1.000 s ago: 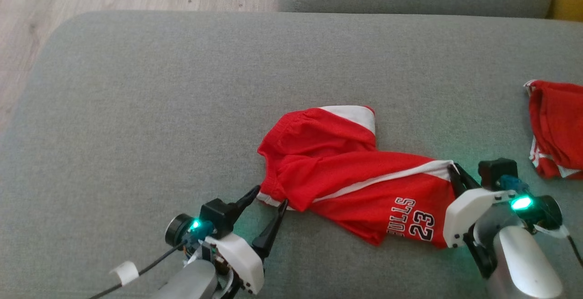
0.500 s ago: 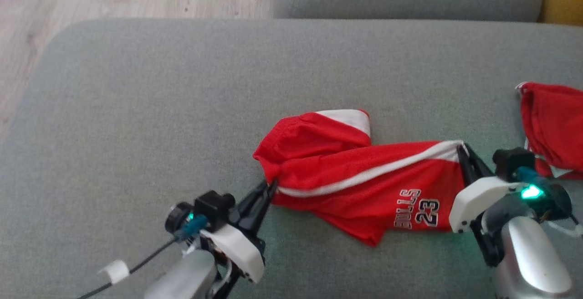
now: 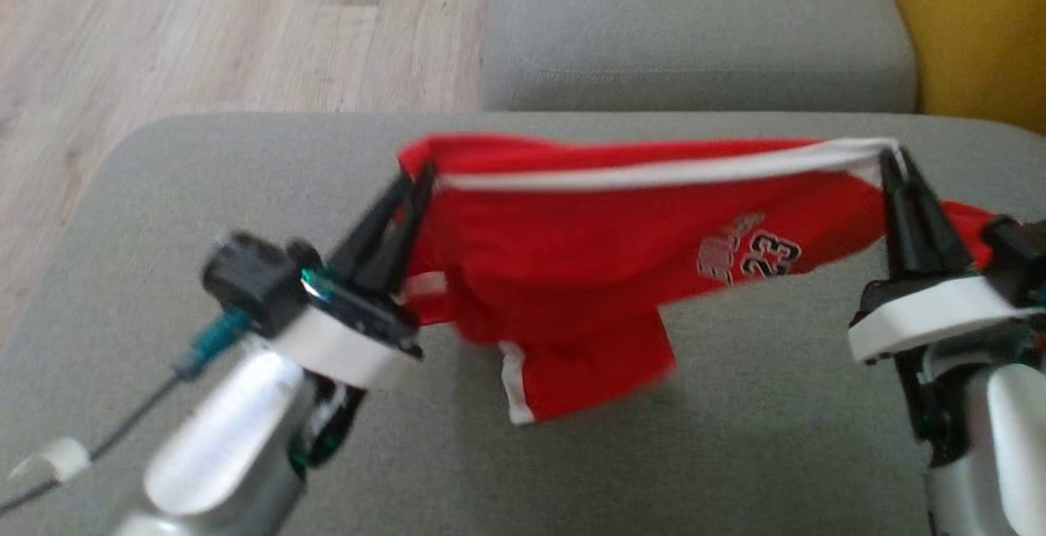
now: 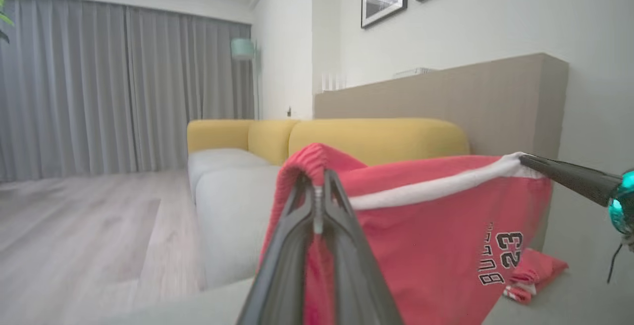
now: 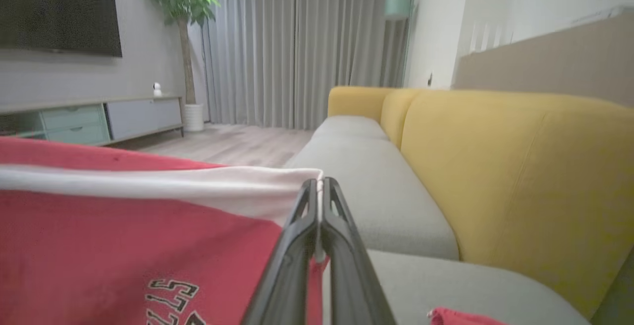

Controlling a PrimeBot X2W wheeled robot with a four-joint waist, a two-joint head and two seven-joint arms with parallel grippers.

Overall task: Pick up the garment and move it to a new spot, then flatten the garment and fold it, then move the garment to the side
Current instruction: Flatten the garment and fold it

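Observation:
The garment [image 3: 588, 250] is a pair of red shorts with white trim and a "BULLS 23" print. It hangs stretched in the air above the grey cushion [image 3: 572, 462], its lower part drooping toward the seat. My left gripper [image 3: 413, 180] is shut on its left corner; the left wrist view shows the fingertips [image 4: 317, 189] pinching the red hem of the garment [image 4: 436, 236]. At the right corner, my right gripper [image 3: 892, 162] is shut on the white band, which the right wrist view shows pinched between the fingertips.
A second red cloth [image 4: 535, 273] lies on the cushion to the right, behind my right arm. Wooden floor [image 3: 163, 37] lies beyond the cushion's left edge. Another grey seat [image 3: 695, 29] and a yellow backrest [image 3: 972, 29] are at the far side.
My left gripper has shut on the garment's left corner. Both arms have lifted the garment off the cushion and pulled it taut between them. The head camera has tilted up.

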